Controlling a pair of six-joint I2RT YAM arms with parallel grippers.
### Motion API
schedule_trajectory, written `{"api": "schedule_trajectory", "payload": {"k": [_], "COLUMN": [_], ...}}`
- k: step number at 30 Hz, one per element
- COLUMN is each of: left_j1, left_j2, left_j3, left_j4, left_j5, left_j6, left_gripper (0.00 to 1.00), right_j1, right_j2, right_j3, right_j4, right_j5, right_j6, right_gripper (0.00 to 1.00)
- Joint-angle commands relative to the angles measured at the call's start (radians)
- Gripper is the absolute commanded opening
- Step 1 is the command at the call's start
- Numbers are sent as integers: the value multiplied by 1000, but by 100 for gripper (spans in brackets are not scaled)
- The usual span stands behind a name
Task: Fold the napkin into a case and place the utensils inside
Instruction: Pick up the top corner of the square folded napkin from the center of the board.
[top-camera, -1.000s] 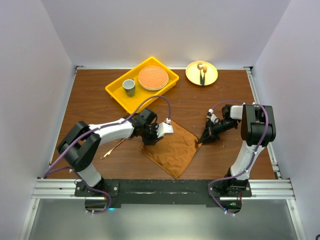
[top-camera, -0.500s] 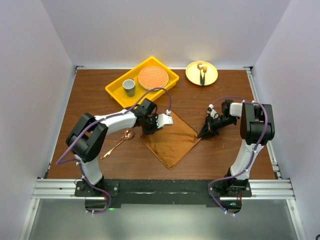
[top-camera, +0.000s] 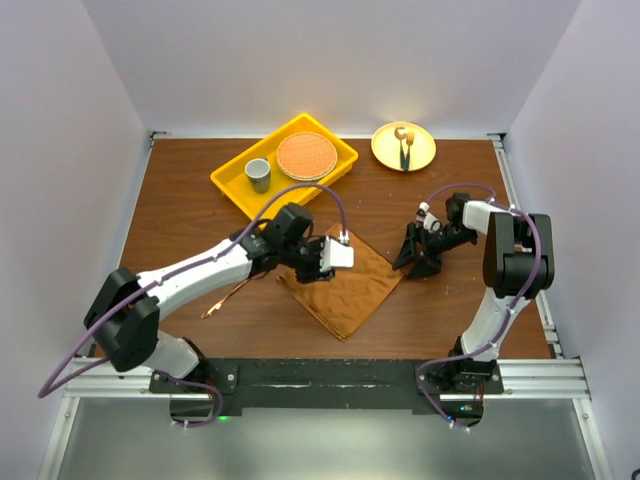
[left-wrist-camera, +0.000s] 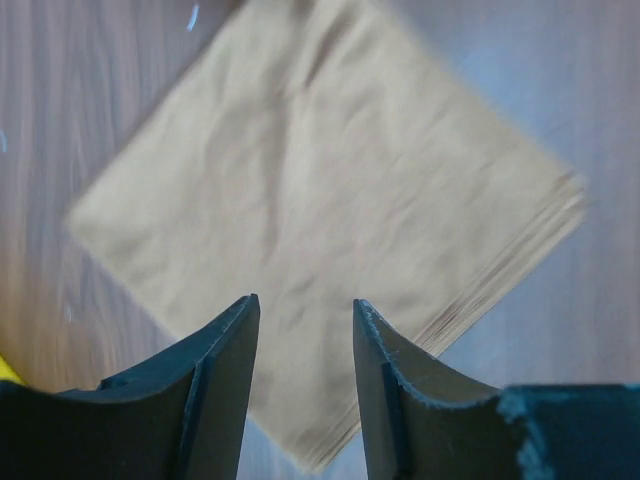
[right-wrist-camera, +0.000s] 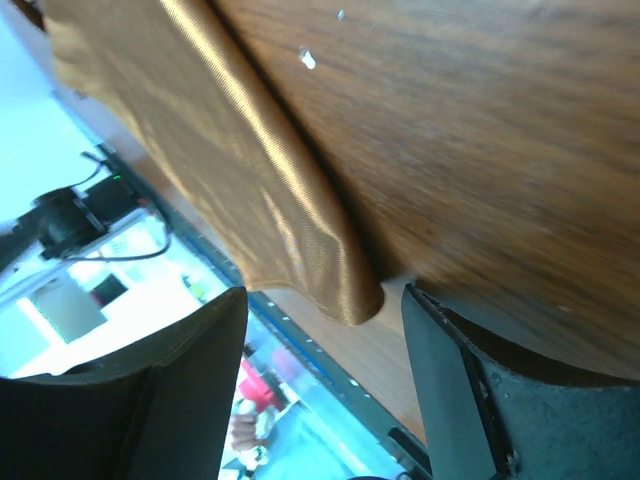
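The rust-brown napkin (top-camera: 347, 288) lies flat on the table as a diamond, and its lower left edge shows stacked layers (left-wrist-camera: 320, 200). It is a folded square; no case shows. My left gripper (top-camera: 337, 256) hovers over its upper left part, jaws open and empty (left-wrist-camera: 305, 310). At the napkin's right corner (right-wrist-camera: 260, 190), my right gripper (top-camera: 412, 260) stands open (right-wrist-camera: 322, 300). The corner tip lies loose between its fingers. The copper spoon (top-camera: 222, 302) lies left of the napkin, its bowl end hidden under my left arm.
A yellow tray (top-camera: 232, 186) at the back holds a grey cup (top-camera: 258, 174) and an orange woven plate (top-camera: 305, 156). A yellow plate (top-camera: 385, 152) at the back right carries a dark-handled utensil (top-camera: 406, 150). White walls close in both sides.
Both grippers have opened. The right one has let go of the napkin's right corner. My left arm has swung right over the napkin, which now lies flatter.
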Motion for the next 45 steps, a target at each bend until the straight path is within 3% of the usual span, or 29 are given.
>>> {"api": "schedule_trajectory", "payload": {"k": [1, 9, 15, 27, 45], "left_j1": [-123, -298, -350, -373, -375], "left_j2": [-43, -1, 46, 115, 171], "left_j3": [-79, -174, -182, -165, -145], "left_j4": [52, 201, 245, 213, 224], "left_j5": [42, -49, -55, -6, 5], "left_j6": [11, 74, 108, 180, 169], "left_gripper": [46, 34, 30, 31, 30], "right_j1": [0, -2, 0, 38, 109], "right_j2": [-67, -163, -181, -186, -65], "right_j3": [60, 33, 8, -22, -81], "right_j4": [-27, 6, 29, 120, 220], "right_j5": [112, 152, 111, 22, 109], "right_j6": [-72, -86, -75, 21, 32], "right_gripper": [68, 54, 47, 29, 20]}}
